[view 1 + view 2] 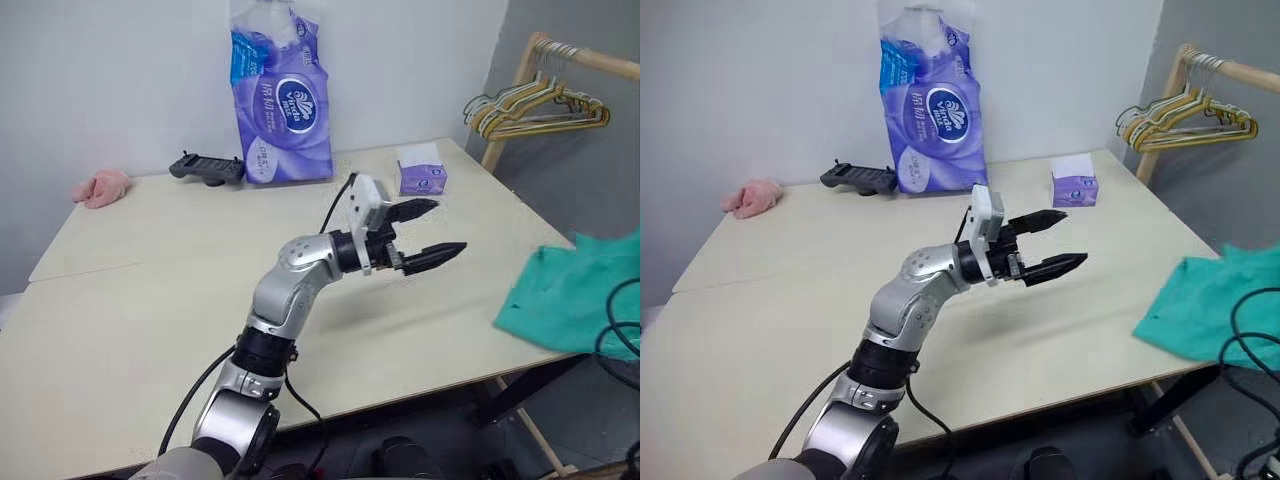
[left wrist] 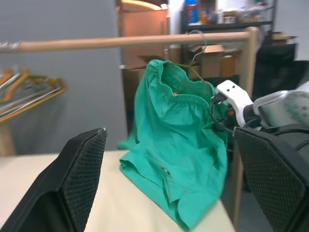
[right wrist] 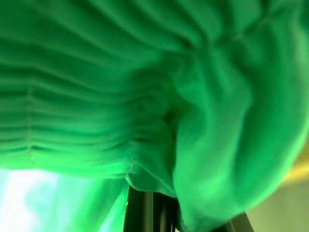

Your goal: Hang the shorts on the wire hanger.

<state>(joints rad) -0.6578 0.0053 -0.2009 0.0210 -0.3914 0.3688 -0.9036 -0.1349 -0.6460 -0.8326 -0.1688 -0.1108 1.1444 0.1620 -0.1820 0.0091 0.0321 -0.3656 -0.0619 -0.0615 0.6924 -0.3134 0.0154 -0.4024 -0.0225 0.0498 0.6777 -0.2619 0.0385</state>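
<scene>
The teal shorts point(image 2: 178, 140) hang bunched beside the table's right edge, their lower part lying on the table corner point(image 1: 575, 295). The wire hanger's thin hook point(image 2: 197, 37) rises from the gathered waistband up to the wooden rail point(image 2: 120, 42); whether it rests on the rail I cannot tell. My right gripper point(image 3: 147, 212) is shut on the waistband, and the fabric covers its fingertips. My left gripper point(image 1: 449, 226) hovers open over the middle of the table, pointing right toward the shorts with nothing between its fingers.
A tall purple tissue pack point(image 1: 280, 100), a small tissue box point(image 1: 420, 177), a black controller point(image 1: 207, 167) and a pink cloth point(image 1: 102, 186) lie along the back of the table point(image 1: 150, 300). Bunched hangers point(image 1: 540, 105) hang on the rail at the far right.
</scene>
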